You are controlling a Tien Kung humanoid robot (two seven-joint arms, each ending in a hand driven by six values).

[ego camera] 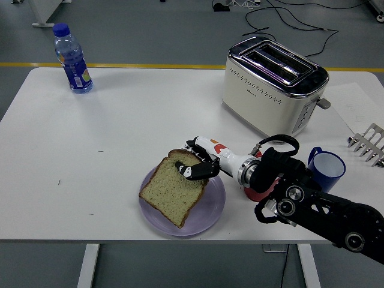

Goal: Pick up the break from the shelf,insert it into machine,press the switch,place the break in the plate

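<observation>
Right hand (195, 163) is pinching the bread slice (174, 186) at its upper corner, the slice lying tilted over the purple plate (210, 213). Risk: one corner is overhanging the rim, so release may be tipping it onto the surface (108, 138). The arm is hiding most of the red cup (259, 193); left hand out of view.

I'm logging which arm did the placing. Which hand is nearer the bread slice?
Right. The right hand grips the bread slice at its far corner, over the purple plate. The left hand is out of view.
</observation>
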